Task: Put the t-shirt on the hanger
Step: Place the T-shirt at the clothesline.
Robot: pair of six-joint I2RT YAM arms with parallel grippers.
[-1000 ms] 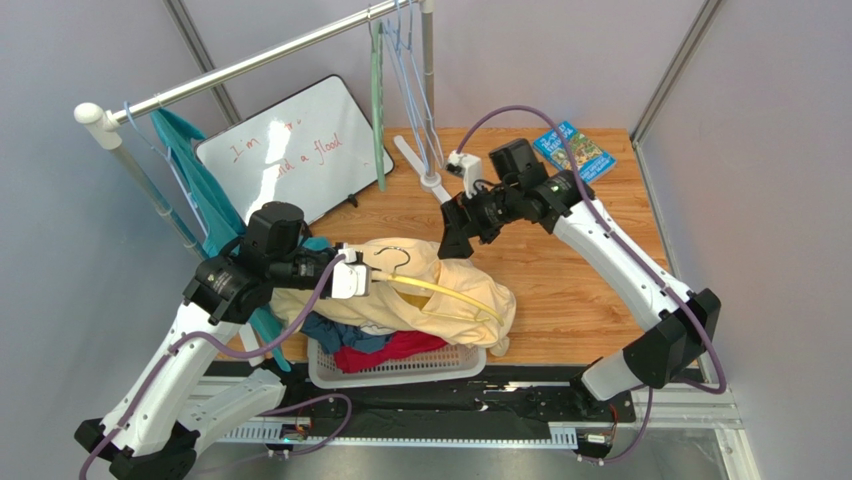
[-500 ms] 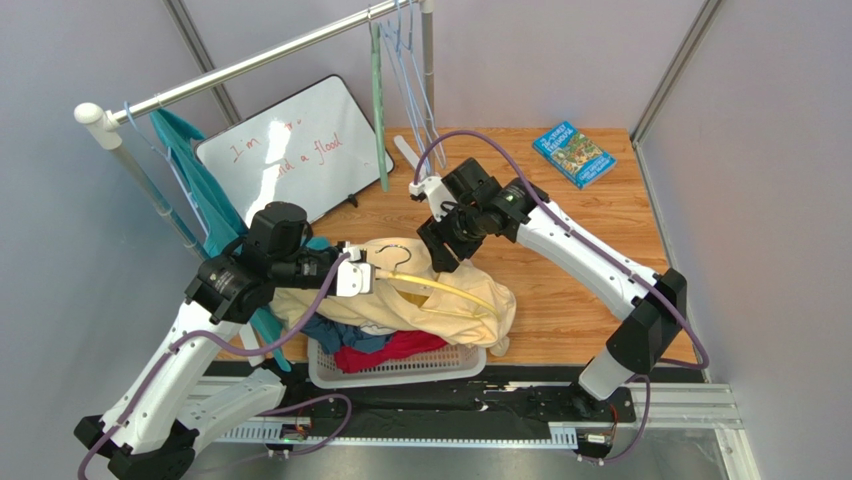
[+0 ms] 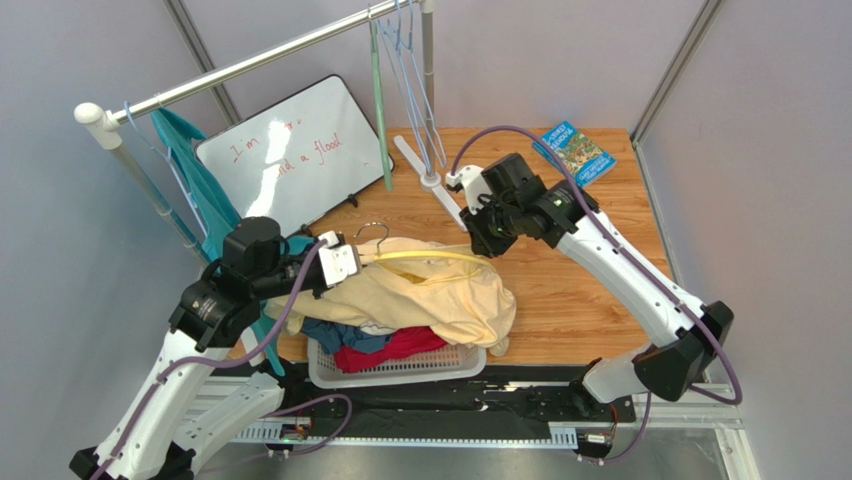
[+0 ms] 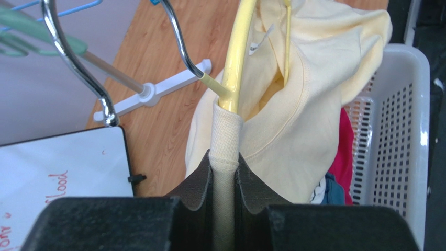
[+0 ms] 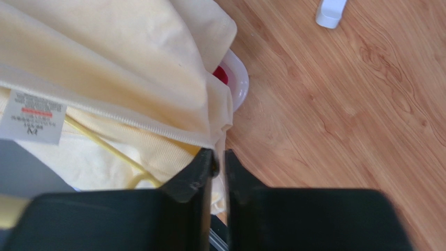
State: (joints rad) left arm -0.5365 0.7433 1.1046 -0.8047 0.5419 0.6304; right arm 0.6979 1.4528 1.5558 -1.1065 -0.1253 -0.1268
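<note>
The t-shirt (image 3: 430, 295) lies bunched over the laundry basket (image 3: 400, 368); I have my left gripper (image 4: 224, 167) clamped on its ribbed collar over the hanger (image 4: 238, 47) to anchor it, while my right gripper (image 5: 219, 156) pinches a fold near the neck, probably to stretch it across

I've got the basket (image 3: 400, 368) at the table's (image 3: 590, 290) near edge, left of middle, with other clothes (image 3: 390, 348) in it. The t-shirt (image 3: 440, 295) is heaped on top, spilling past the basket's right end. The hanger (image 3: 425, 256) lies along the t-shirt's far side, partly inside it, hook toward the left. The whiteboard (image 3: 290, 150) is in the far left corner under the rail (image 3: 250, 65), and the book (image 3: 575, 152) is in the far right corner. The rail's foot (image 3: 430, 180) is mid far edge, spare hangers (image 3: 410, 70) above it.
</note>
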